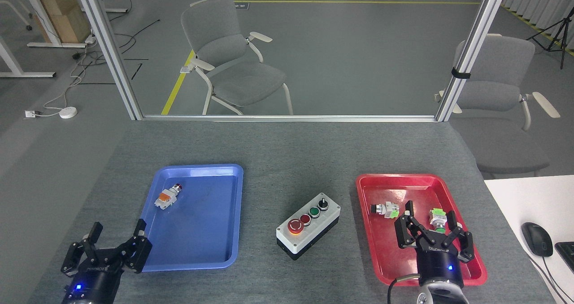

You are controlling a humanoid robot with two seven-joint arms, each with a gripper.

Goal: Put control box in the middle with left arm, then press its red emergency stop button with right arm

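The control box (pixel 309 226), light grey on a black base, rests tilted on the bare grey tabletop (pixel 287 151) between the two trays. Along its top run a black knob, a green button, a small red button and the large red emergency stop button (pixel 295 225) with a yellow ring, at its near-left end. My left gripper (pixel 117 235) is open at the lower left, beside the blue tray's near-left corner, holding nothing. Over the near part of the red tray my right gripper (pixel 429 215) is open and empty, well right of the box.
A blue tray (pixel 224 250) on the left holds a small white-orange switch (pixel 167 197). In the red tray (pixel 381 263) on the right lie two small switches (pixel 384 209) with green parts. A white desk with a mouse (pixel 536 238) adjoins at the right. Chairs stand beyond the table's metal frame.
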